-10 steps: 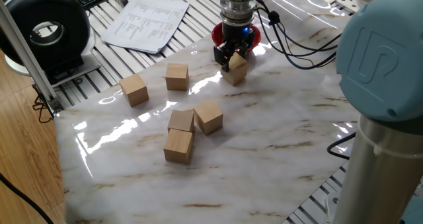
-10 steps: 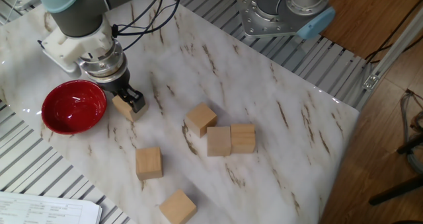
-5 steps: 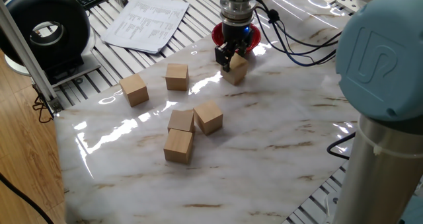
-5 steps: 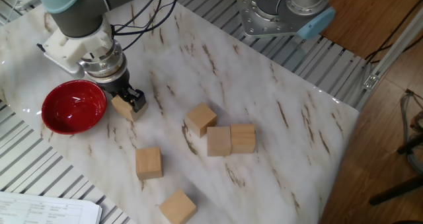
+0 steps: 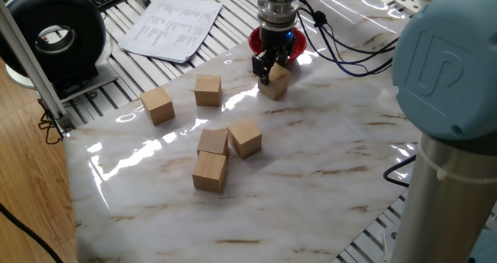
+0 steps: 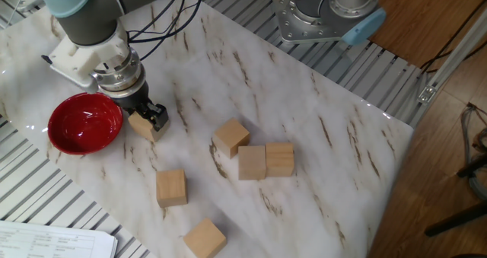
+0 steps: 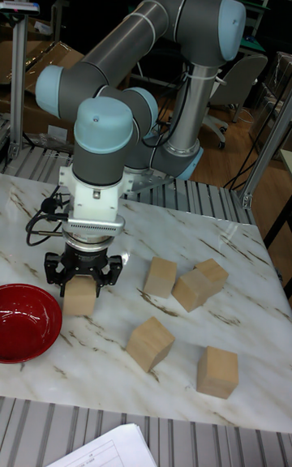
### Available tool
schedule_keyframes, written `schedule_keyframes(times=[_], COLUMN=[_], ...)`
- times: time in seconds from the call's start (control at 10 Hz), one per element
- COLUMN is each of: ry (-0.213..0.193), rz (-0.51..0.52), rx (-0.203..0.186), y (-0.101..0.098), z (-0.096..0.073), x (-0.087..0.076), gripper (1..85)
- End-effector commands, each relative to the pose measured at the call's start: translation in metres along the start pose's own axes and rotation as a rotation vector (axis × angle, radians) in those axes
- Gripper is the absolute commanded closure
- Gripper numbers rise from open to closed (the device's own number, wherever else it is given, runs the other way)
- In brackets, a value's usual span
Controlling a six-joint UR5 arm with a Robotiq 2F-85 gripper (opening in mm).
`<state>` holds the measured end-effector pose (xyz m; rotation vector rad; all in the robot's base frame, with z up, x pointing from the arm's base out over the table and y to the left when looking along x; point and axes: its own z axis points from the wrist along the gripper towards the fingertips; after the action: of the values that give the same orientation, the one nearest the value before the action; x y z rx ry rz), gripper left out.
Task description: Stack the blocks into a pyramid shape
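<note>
The gripper (image 6: 149, 119) is clamped on one block (image 6: 141, 125) beside the red bowl (image 6: 84, 122); next comes carrying it to the grouped blocks (image 6: 265, 160).

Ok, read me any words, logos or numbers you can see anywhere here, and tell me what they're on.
"UR": raised logo on the light-blue round joint cap of the robot arm.
White printed paper sheets beside the marble table: lines of text, too small to read.
Light-tan wooden cubes and glossy red bowl: no markings.
</note>
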<state>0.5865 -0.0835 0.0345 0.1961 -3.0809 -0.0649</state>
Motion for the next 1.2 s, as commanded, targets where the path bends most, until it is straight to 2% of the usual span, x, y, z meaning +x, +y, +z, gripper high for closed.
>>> schedule_keyframes(times=[0.0,0.2,0.6,1.1], ry=[-0.009,-0.001,0.016,0.034], rz=[0.016,0.031,0.010,0.028], rx=[-0.043,-0.053,-0.040,-0.058], y=[0.008,0.010,0.006,0.015], z=[0.001,0.001,0.002,-0.004], x=[-0.006,-0.004,-0.001,0.001], gripper=[11.7,8.7,6.0,9.0])
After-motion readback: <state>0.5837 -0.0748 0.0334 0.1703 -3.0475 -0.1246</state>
